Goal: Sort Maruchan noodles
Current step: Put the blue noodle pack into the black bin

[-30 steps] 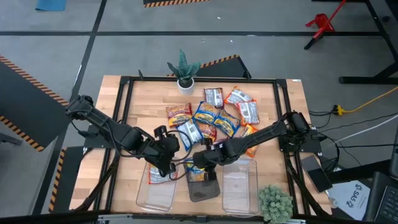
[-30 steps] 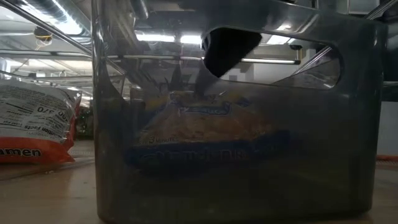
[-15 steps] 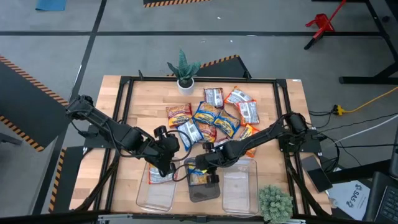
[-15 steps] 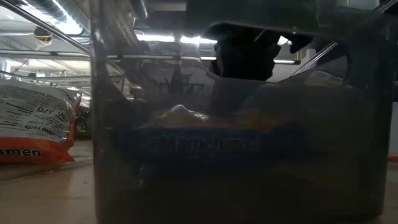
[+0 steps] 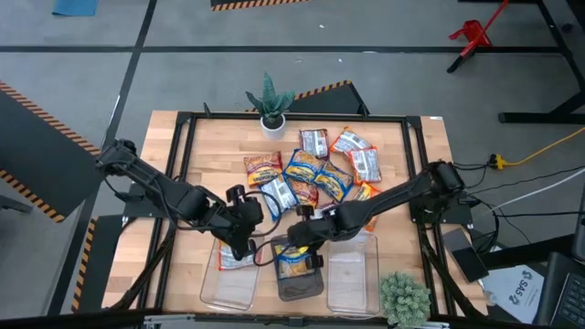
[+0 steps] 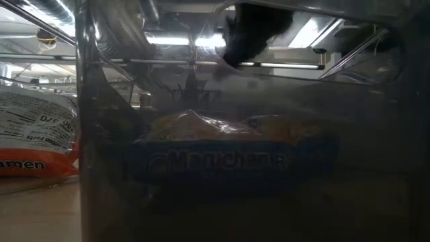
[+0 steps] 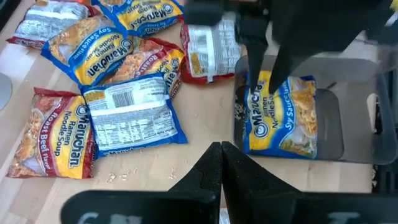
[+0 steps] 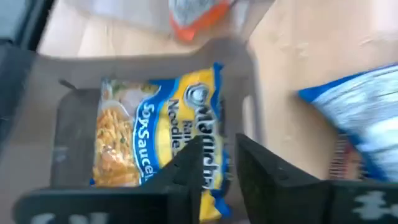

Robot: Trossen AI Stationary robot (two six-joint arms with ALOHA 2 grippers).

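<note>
Blue-and-yellow Soy Sauce packet (image 7: pixel 281 117) lying flat in the middle bin (image 5: pixel 299 285) near the desk's front edge, right gripper (image 5: pixel 302 245) above it, fingers narrowly parted and empty, left gripper (image 7: pixel 221 163) closed, loose packets (image 5: pixel 315 169) heaped mid-desk

left tool (image 5: pixel 245 239): fingers together, high | right tool (image 5: pixel 302 249): fingers parted, empty

Below my matt black right end effector (image 5: pixel 309 259), the blue-and-yellow soy sauce noodle packet (image 5: pixel 292 264) is glossy, crinkly plastic inside a smoky translucent plastic bin (image 5: pixel 300 289). At the centre of the high view, the desk (image 5: pixel 219 155) is pale, matt wood, framed by black metal rails (image 5: pixel 180 146).
</note>
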